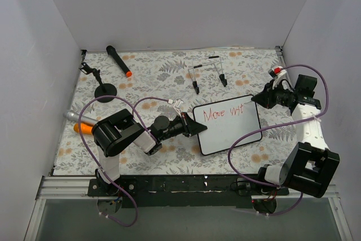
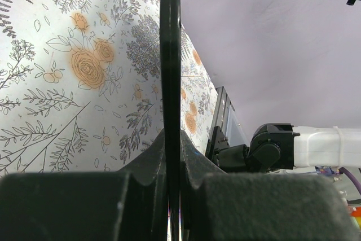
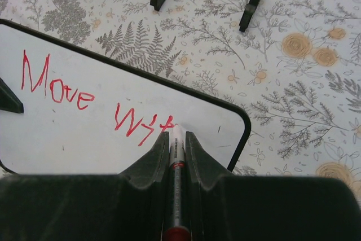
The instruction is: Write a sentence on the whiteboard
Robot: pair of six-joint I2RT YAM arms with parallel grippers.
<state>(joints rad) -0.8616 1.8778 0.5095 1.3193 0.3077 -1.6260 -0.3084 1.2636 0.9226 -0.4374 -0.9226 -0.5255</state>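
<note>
The whiteboard is held up above the flowered cloth at centre, white with a thin black frame. Red lettering reads "Move wit"; it shows in the right wrist view too. My left gripper is shut on the board's left edge, seen edge-on as a black strip in the left wrist view. My right gripper is shut on a red marker, its tip touching the board just right of the last red stroke.
A black microphone with an orange tip lies at the back left, a small black stand nearby. A wire easel lies behind the board. An orange and a grey marker lie at far left. White walls enclose the table.
</note>
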